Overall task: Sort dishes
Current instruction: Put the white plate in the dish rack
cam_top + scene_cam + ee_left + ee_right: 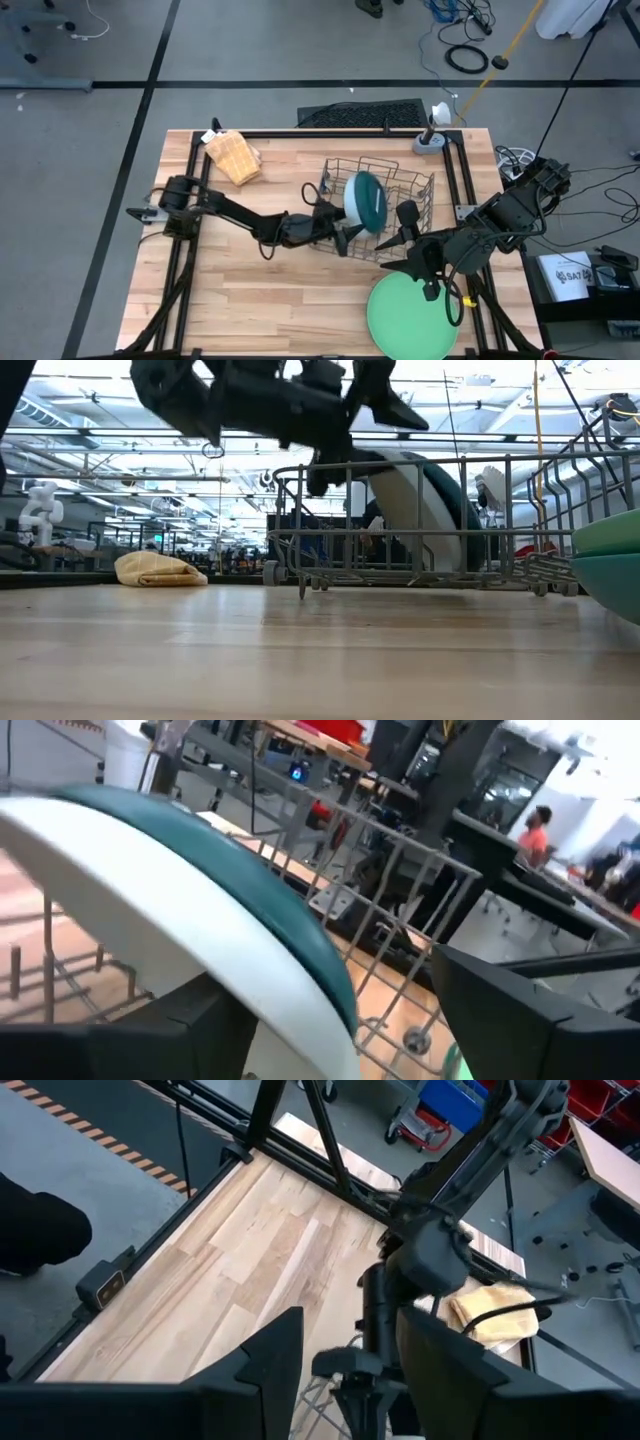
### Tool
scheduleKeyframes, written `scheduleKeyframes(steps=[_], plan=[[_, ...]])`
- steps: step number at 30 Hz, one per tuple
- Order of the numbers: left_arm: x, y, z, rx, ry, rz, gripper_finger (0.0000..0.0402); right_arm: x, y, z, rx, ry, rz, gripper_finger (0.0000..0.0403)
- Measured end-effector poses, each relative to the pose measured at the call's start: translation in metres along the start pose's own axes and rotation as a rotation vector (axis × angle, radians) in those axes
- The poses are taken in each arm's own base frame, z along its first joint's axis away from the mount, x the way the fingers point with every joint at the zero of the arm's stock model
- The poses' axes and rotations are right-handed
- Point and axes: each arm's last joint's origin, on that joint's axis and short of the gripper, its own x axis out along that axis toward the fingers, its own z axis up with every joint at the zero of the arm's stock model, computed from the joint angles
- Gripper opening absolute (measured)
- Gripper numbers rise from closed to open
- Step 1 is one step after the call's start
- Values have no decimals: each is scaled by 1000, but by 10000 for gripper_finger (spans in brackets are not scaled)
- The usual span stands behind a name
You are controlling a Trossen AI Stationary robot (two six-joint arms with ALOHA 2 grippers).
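Three round plain plates visible: one smaller dark teal plate and one white plate standing on edge inside the one silver wire rack (425, 190), one large light green plate (410, 313) flat on the wooden plank tabletop (250, 290) at the near edge. My left hand (343, 235) has fingers apart around the teal plate's rim. My right hand (420, 245), fingers apart, hovers between rack and green plate. One tan waffle-textured cloth (233, 155) lies crumpled at the far left corner.

Even overhead light on table (260, 280), shadows soft. Low view: bright ceiling strips behind, arm silhouetted, wood foreground blurred. Left wrist view smeared (teal plate (200, 910) soft-edged). Right wrist view sharper.
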Motion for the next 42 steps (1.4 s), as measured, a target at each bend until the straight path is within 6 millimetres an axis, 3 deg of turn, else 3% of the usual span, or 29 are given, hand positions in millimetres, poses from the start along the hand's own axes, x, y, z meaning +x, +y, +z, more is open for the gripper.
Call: scheduleKeyframes(steps=[4, 13, 31, 42], plan=[[-3, -2, 10, 42, 20, 5, 279, 0, 0, 0, -7, -1, 0, 155], [0, 4, 13, 87, 48, -28, 254, 0, 0, 0, -10, -1, 0, 155], [31, -9, 60, 348, 88, -50, 253, 0, 0, -1, 11, 5, 0, 155], [40, 10, 68, 397, 180, -150, 243, 0, 0, -1, 11, 6, 0, 155]])
